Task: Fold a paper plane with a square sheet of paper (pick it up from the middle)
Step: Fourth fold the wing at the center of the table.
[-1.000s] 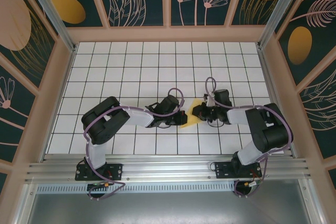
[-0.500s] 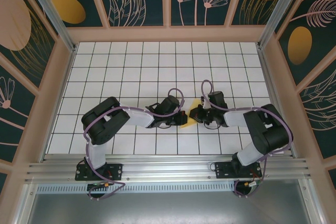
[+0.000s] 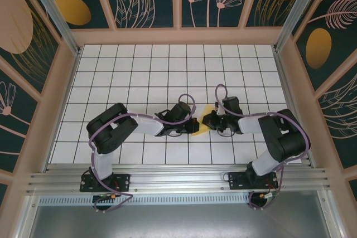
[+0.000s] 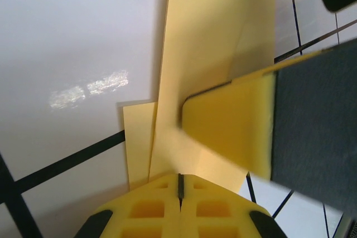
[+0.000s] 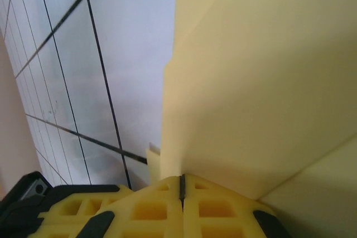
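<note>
The sheet of paper [image 3: 199, 129] lies on the tabletop [image 3: 139, 71] just below the middle of the overhead frame, squeezed between the left fingers [image 3: 193, 124] and the right fingers [image 3: 206, 120]. It is no longer a flat square. The wrist views show stacked layers with stepped edges and a long crease, so some early folds look done. It does not yet read as a slim pointed dart with a central ridge, so the narrowing folds and wings probably remain. Both pairs of fingers are closed tight, with no gap between the pads, and their tips meet the paper. Whether they nip an edge or simply press a crease flat cannot be told.
</note>
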Robot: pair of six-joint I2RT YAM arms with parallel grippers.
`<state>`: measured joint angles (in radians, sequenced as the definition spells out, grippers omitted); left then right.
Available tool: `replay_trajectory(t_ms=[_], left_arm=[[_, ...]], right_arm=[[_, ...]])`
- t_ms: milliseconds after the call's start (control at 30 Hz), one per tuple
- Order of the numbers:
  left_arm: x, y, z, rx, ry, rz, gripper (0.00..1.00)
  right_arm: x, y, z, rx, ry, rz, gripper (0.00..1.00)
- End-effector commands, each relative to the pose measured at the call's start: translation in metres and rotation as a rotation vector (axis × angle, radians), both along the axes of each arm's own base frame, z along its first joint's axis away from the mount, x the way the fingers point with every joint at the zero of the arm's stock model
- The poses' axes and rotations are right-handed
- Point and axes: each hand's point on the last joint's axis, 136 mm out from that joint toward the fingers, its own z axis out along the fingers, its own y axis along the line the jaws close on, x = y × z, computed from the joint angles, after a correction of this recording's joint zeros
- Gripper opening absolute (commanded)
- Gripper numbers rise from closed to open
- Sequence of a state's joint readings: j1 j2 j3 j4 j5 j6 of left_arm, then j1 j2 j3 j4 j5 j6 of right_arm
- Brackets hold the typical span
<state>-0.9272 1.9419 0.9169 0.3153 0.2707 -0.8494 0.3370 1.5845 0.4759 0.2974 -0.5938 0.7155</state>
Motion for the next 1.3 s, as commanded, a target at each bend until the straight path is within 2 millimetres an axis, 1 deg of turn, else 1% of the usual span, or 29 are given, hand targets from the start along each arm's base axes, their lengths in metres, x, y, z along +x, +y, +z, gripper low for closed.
replay_trajectory(t_ms=[0,133,200,300,367,433,533,600,700,767,900,967,1033,1067,1133,1200,1267], left_arm=[[-0.064,0.075,-0.100,0.376,0.226,-0.024,0.00],[-0.065,0.077,-0.100,0.381,0.224,-0.019,0.00],[-0.066,0.076,-0.099,0.374,0.227,-0.017,0.00],[-0.065,0.075,-0.097,0.370,0.223,-0.018,0.00],[-0.064,0.074,-0.095,0.367,0.221,-0.018,0.00],[-0.063,0.073,-0.093,0.362,0.218,-0.018,0.00],[-0.061,0.069,-0.090,0.355,0.213,-0.019,0.00],[-0.059,0.067,-0.089,0.354,0.211,-0.020,0.00],[-0.057,0.062,-0.085,0.342,0.206,-0.022,0.00],[-0.055,0.059,-0.083,0.334,0.202,-0.023,0.00],[-0.050,0.052,-0.073,0.317,0.185,-0.026,0.00],[-0.044,0.044,-0.061,0.291,0.164,-0.025,0.00],[-0.035,0.036,-0.045,0.277,0.128,-0.028,0.00],[-0.026,0.024,-0.029,0.248,0.099,-0.032,0.00],[-0.010,0.010,-0.001,0.192,0.056,-0.025,0.00],[0.004,0.001,0.023,0.129,0.024,-0.005,0.04],[0.014,-0.006,0.040,0.047,0.023,0.010,0.07]], right_arm=[[0.028,-0.038,-0.014,-0.085,-0.023,-0.089,0.07],[0.047,-0.060,-0.007,-0.058,-0.054,-0.123,0.08],[0.057,-0.072,-0.008,-0.068,-0.054,-0.142,0.08],[0.070,-0.084,0.006,-0.039,-0.082,-0.159,0.09],[0.077,-0.084,0.021,-0.025,-0.115,-0.146,0.10],[0.078,-0.078,0.035,-0.010,-0.142,-0.123,0.11],[0.067,-0.061,0.043,0.041,-0.144,-0.083,0.12],[0.056,-0.047,0.041,0.058,-0.134,-0.049,0.11],[0.042,-0.031,0.031,0.054,-0.108,-0.016,0.11],[0.037,-0.028,0.019,0.038,-0.085,-0.014,0.11],[0.029,-0.036,-0.006,-0.020,-0.039,-0.039,0.10],[0.024,-0.038,-0.015,-0.037,-0.026,-0.026,0.08],[0.018,-0.035,-0.022,-0.031,-0.013,0.012,0.04],[0.016,-0.035,-0.025,-0.033,-0.007,0.021,0.04],[0.013,-0.036,-0.031,-0.044,0.001,0.035,0.02],[0.011,-0.037,-0.032,-0.046,0.003,0.036,0.02],[0.012,-0.037,-0.030,-0.037,-0.002,0.034,0.02]])
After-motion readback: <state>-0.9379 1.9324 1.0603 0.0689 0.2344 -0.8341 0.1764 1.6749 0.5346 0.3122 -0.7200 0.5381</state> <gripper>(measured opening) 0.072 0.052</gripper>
